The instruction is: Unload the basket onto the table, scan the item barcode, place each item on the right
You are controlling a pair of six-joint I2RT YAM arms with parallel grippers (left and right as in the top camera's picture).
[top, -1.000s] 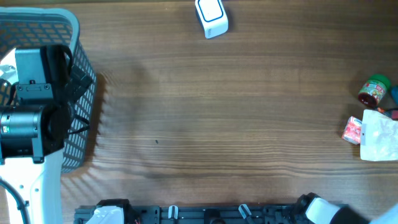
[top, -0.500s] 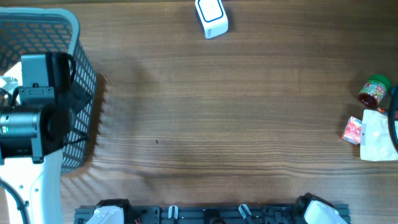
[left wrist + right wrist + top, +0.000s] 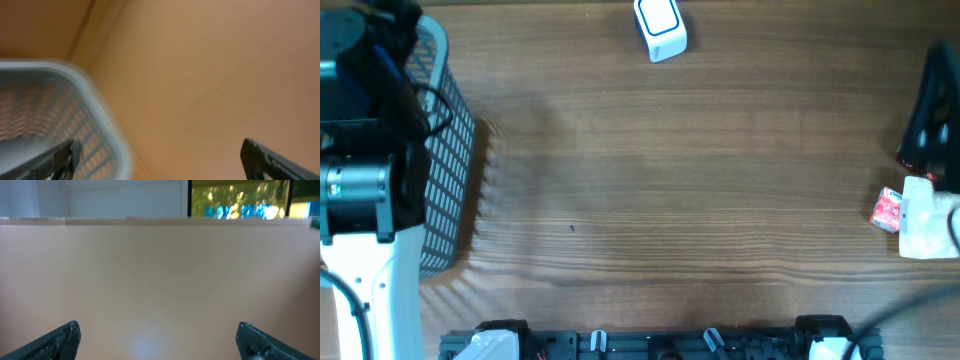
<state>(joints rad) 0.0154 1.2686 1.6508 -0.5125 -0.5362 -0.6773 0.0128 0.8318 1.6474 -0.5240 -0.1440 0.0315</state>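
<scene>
Wide brown wood-grain table point(image 3: 650, 180): carries everything, both arms work over it.

Grey plastic mesh basket point(image 3: 455, 150): below the left gripper point(image 3: 160, 146). In the left wrist view its pale rim is blurred and runs down to the right of the left-hand finger point(image 3: 57, 161).

Left gripper: jaws spread wide, nothing between the fingers. It hangs over the basket rim.

Right gripper point(image 3: 157, 325): jaws also spread wide and empty. The right wrist view shows a plain beige surface ahead of the fingers, with a pale wall and a window above it. From overhead the right arm point(image 3: 935, 100) is a dark blurred shape at the table's right edge.

White plastic pouch point(image 3: 928, 228): just beside the dark end of the right arm, on the side toward the arm bases. No finger touches it.

White rounded barcode scanner point(image 3: 660, 28): at the far table edge, between the two grippers and well apart from both.

Small red-and-white packet point(image 3: 887, 210): touching the pouch's edge, near the right arm and clear of its fingers. Which of these two is the scan item cannot be told; no barcode is legible.
</scene>
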